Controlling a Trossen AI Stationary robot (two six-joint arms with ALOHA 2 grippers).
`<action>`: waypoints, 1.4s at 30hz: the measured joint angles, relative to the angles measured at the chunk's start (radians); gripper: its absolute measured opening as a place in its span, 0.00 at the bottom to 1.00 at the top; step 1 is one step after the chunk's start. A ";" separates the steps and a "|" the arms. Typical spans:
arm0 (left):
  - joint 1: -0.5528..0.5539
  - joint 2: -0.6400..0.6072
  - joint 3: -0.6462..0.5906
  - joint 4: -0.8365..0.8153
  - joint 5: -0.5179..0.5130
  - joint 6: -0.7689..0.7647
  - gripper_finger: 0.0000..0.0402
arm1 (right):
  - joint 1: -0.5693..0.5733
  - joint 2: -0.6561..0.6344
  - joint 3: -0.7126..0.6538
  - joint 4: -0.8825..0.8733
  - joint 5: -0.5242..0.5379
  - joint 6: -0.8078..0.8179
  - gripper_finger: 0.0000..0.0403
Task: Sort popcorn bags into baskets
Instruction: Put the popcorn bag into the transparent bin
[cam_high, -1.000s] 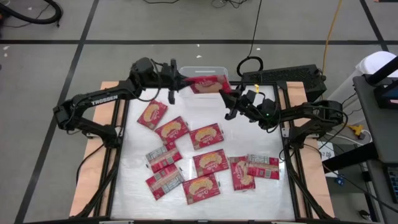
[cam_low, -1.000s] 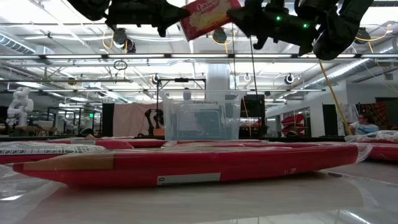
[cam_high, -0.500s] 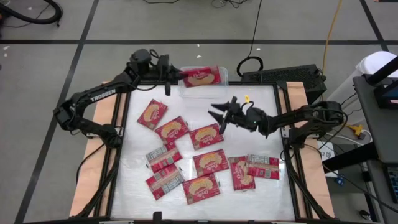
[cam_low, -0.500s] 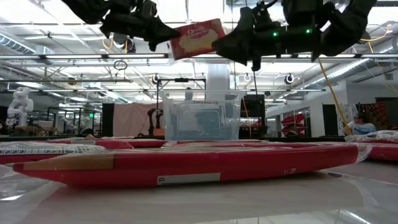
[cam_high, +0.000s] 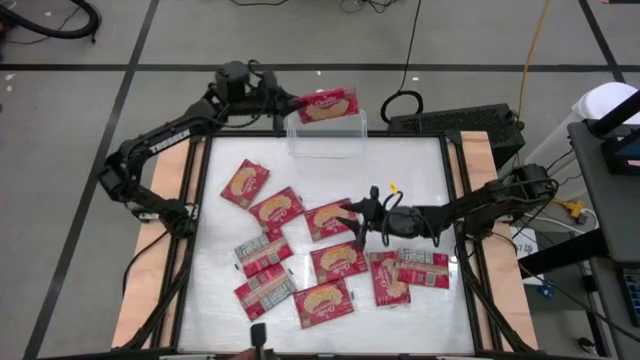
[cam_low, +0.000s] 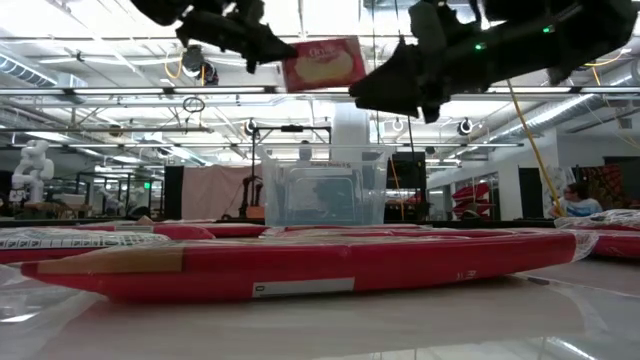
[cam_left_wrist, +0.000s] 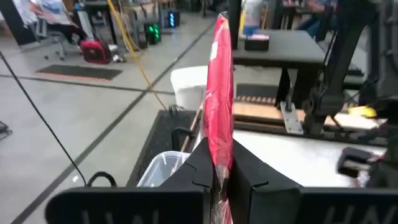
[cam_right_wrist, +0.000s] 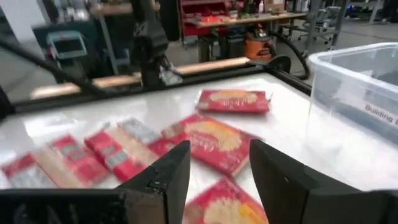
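My left gripper (cam_high: 287, 103) is shut on one red popcorn bag (cam_high: 325, 104) and holds it high above the clear basket (cam_high: 297, 140) at the table's far edge. In the low view the bag (cam_low: 323, 63) hangs well above the basket (cam_low: 325, 190). My right gripper (cam_high: 352, 221) is open and level, with nothing between its fingers. It hovers low over the loose bags at mid-table, beside one bag (cam_high: 331, 219). Several more bags, such as one (cam_high: 245, 183) at the left, lie flat on the white table top. My left gripper pinches the bag's short end (cam_left_wrist: 221, 155) between its two fingers (cam_left_wrist: 202, 168). The fingers come about level from the table's left side. The bag juts out beyond them, lifted clear and tilted, its picture face (cam_low: 325, 65) toward the near side.
A dark case (cam_high: 455, 122) lies behind the table's far right corner. The table frame's rails (cam_high: 455, 200) run along both sides. A person (cam_low: 575, 198) sits far off in the room. The white top (cam_high: 410, 170) between basket and loose bags is bare.
My right gripper has let go of the bag, opened, and swung down toward the near edge, over the loose bags. My left gripper, still shut on the bag, has carried it toward the far edge, above the basket.
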 joint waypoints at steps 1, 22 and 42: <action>0.000 0.021 0.014 -0.017 0.001 0.006 0.04 | 0.013 0.000 0.000 -0.018 0.024 0.000 0.39; 0.005 0.319 0.018 -0.067 -0.022 -0.032 0.08 | 0.085 -0.146 0.000 -0.353 0.086 0.086 0.39; -0.050 0.349 0.018 -0.089 -0.226 0.010 0.20 | 0.085 -0.146 0.000 -0.351 0.085 0.074 0.39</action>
